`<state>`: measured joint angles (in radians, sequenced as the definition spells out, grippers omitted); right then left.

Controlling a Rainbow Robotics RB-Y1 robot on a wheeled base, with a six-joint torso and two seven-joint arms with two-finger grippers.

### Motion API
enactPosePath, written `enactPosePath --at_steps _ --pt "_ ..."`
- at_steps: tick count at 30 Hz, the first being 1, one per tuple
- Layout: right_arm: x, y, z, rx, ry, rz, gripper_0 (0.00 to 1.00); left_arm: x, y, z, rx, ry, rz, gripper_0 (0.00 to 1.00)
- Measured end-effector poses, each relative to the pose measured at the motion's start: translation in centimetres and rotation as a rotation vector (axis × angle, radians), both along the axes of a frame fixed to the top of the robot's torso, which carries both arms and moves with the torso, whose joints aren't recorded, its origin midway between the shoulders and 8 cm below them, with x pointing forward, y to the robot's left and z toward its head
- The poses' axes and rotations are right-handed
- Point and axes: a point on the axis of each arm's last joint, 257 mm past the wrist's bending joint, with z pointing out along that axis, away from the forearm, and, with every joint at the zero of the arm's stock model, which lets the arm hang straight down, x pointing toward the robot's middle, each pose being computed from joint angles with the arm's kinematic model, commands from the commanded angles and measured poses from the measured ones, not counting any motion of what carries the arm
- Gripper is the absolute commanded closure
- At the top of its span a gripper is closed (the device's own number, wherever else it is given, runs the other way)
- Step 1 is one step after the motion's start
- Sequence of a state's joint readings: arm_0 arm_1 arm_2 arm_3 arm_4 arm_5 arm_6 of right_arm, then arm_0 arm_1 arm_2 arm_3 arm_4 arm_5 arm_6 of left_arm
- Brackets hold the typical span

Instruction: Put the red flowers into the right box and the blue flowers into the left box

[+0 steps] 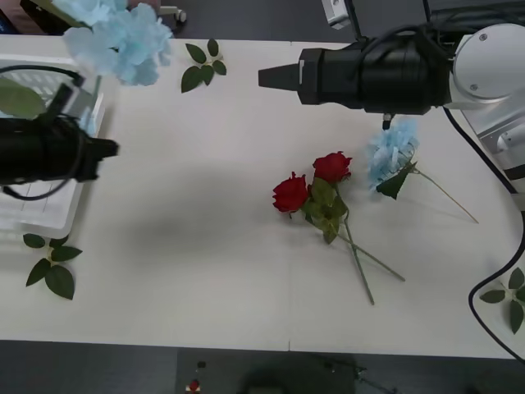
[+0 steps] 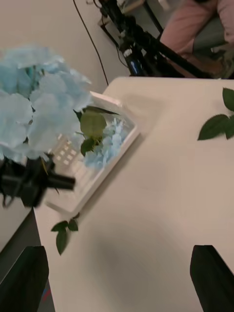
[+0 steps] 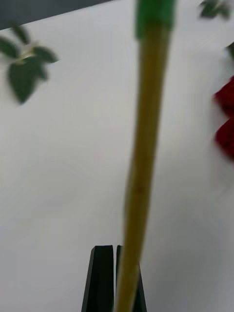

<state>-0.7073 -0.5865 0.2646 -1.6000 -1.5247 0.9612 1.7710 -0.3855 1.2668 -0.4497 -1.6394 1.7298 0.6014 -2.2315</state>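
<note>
My left gripper (image 3: 115,280) is shut on the yellow-green stem (image 3: 144,146) of a blue flower. Its pale blue head (image 1: 119,37) is raised above the left box (image 1: 41,217), a white tray at the table's left edge. Another blue flower (image 2: 109,144) lies inside that box. A further blue flower (image 1: 392,152) lies on the table at the right. Two red flowers (image 1: 291,193) lie side by side mid-table, stems pointing toward the front. My right gripper (image 2: 117,282) is open and holds nothing, raised over the table's back right. The right box is out of view.
Loose green leaf sprigs lie at the back (image 1: 203,66), the front left (image 1: 51,264) and the front right edge (image 1: 510,300). Black cables run down the right side (image 1: 484,287). Bare white tabletop stretches between the tray and the roses.
</note>
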Motion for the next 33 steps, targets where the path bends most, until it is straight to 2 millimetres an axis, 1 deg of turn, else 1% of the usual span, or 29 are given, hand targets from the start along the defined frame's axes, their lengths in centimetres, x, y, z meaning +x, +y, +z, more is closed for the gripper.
enactPosePath --at_steps 2,3,4,6,7,9,10,12,14,16,17,18,19,20,21,22,24,25,26,28,31,33 --pt "-0.5 -1.7 -1.7 -0.082 0.031 0.013 0.15 0.4 7.0 1.0 0.124 -0.013 0.092 1.0" --pt "-0.7 -2.9 -2.6 -0.127 0.048 0.017 0.15 0.7 10.2 1.5 0.173 -0.019 0.139 1.0" --pt "-0.9 -4.5 -3.7 -0.185 0.066 0.015 0.15 1.0 13.2 1.9 0.209 -0.024 0.187 1.0" --pt "-0.5 -8.8 -5.9 -0.332 0.078 -0.025 0.15 1.4 18.0 2.2 0.277 -0.041 0.252 1.0" --pt "-0.2 -11.2 -6.8 -0.406 0.081 -0.053 0.15 1.4 20.3 2.0 0.327 -0.049 0.268 1.0" --pt "0.2 -15.7 -8.4 -0.533 0.089 -0.103 0.15 1.0 24.0 0.9 0.424 -0.048 0.281 1.0" --pt "0.3 -17.6 -9.1 -0.591 0.094 -0.124 0.15 0.6 25.5 0.2 0.462 -0.039 0.289 1.0" --pt "0.3 -21.8 -11.0 -0.729 0.102 -0.167 0.15 -0.6 28.3 -1.6 0.494 0.0 0.331 1.0" --pt "0.6 -25.0 -12.4 -0.839 0.1 -0.2 0.15 -2.2 30.6 -3.4 0.526 0.043 0.363 1.0" --pt "1.0 -27.5 -13.4 -0.924 0.079 -0.2 0.15 -3.8 32.5 -5.1 0.571 0.081 0.377 1.0" --pt "1.2 -28.4 -13.8 -0.955 0.067 -0.189 0.15 -4.4 33.2 -5.7 0.591 0.095 0.38 0.95" --pt "1.3 -29.2 -14.1 -0.986 0.05 -0.171 0.15 -4.9 33.7 -6.0 0.61 0.106 0.381 0.76" --pt "1.5 -30.0 -14.4 -1.014 0.034 -0.153 0.15 -5.3 34.1 -6.3 0.623 0.113 0.382 0.62" --pt "1.7 -30.9 -14.6 -1.04 0.019 -0.141 0.15 -5.5 34.5 -6.4 0.636 0.118 0.381 0.5" --pt "2.0 -31.6 -14.8 -1.055 0.007 -0.139 0.15 -5.6 34.7 -6.5 0.648 0.117 0.378 0.44" --pt "2.5 -32.2 -14.9 -1.055 -0.006 -0.152 0.15 -5.5 34.7 -6.3 0.663 0.107 0.369 0.33" --pt "3.4 -33.2 -15.2 -1.042 -0.023 -0.191 0.15 -4.9 34.9 -5.8 0.709 0.071 0.334 0.22" --pt "3.5 -33.9 -15.6 -1.046 -0.017 -0.202 0.15 -4.7 34.9 -5.5 0.735 0.053 0.314 0.07" --pt "3.4 -34.5 -16.1 -1.057 -0.011 -0.203 0.15 -4.5 34.9 -5.3 0.751 0.039 0.302 0.0" --pt "3.4 -35.2 -17.1 -1.084 -0.014 -0.182 0.15 -4.1 35.0 -4.8 0.761 0.013 0.303 0.0" --pt "3.7 -35.0 -17.8 -1.099 -0.047 -0.145 0.15 -3.6 34.9 -4.4 0.762 -0.009 0.307 0.0" --pt "3.5 -34.8 -18.5 -1.109 -0.045 -0.13 0.15 -3.4 34.6 -4.1 0.76 -0.018 0.303 0.0"
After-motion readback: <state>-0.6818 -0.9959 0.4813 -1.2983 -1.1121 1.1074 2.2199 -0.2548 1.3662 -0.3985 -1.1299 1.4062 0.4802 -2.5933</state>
